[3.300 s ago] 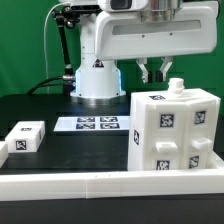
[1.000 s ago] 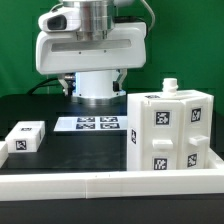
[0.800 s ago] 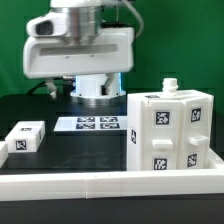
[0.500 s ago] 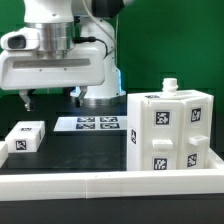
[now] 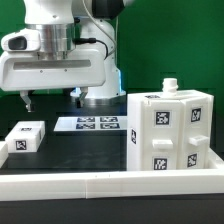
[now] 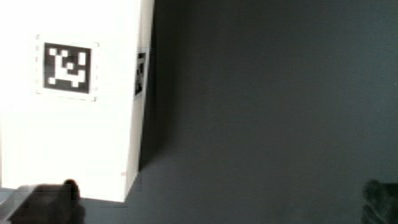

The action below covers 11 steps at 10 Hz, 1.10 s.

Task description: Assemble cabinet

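Note:
The cabinet (image 5: 170, 130), a large white box with several square marker tags and a small knob on top, stands at the exterior view's right. A small white tagged block (image 5: 25, 137) lies at the left on the black table; it also shows in the wrist view (image 6: 71, 110). My gripper (image 5: 51, 99) hangs open and empty above the table, just above and to the right of that block. In the wrist view the gripper (image 6: 214, 205) has one dark fingertip (image 6: 45, 202) at the block's end and the other far off over bare table.
The marker board (image 5: 97, 124) lies flat between the block and the cabinet. A white rail (image 5: 110, 185) runs along the front edge, with the cabinet standing against it. The robot base (image 5: 100, 92) is behind the marker board.
The arm has swung from above the cabinet across to the exterior view's left and lowered over the small block. In the last half second it has moved only slowly.

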Available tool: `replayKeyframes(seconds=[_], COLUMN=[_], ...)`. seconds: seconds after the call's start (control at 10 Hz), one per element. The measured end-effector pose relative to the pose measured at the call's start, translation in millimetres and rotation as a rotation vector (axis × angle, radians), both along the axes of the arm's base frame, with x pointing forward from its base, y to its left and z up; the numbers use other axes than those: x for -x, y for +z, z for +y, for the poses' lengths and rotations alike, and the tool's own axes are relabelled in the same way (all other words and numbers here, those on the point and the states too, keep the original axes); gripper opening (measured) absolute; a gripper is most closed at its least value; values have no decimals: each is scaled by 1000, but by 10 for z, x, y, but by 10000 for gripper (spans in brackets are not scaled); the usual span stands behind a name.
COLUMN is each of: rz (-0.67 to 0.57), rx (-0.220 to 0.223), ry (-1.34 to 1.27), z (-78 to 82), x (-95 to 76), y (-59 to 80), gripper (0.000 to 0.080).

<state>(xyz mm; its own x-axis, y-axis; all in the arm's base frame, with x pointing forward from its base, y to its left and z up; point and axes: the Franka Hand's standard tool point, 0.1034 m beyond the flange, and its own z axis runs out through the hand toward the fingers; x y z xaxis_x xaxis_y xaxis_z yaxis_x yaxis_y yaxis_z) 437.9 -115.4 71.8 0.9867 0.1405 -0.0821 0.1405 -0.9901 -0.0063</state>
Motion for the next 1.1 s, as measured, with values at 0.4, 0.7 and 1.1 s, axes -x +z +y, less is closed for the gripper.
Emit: replayKeyframes(seconds=[0.4, 0.7, 1.1], rz=[50, 55, 64], rx=[-1, 12, 9], ry=[-11, -26, -6], z=[-753, -746, -580], x=[340, 319, 235], y=[-342, -461, -430], gripper=[797, 797, 797])
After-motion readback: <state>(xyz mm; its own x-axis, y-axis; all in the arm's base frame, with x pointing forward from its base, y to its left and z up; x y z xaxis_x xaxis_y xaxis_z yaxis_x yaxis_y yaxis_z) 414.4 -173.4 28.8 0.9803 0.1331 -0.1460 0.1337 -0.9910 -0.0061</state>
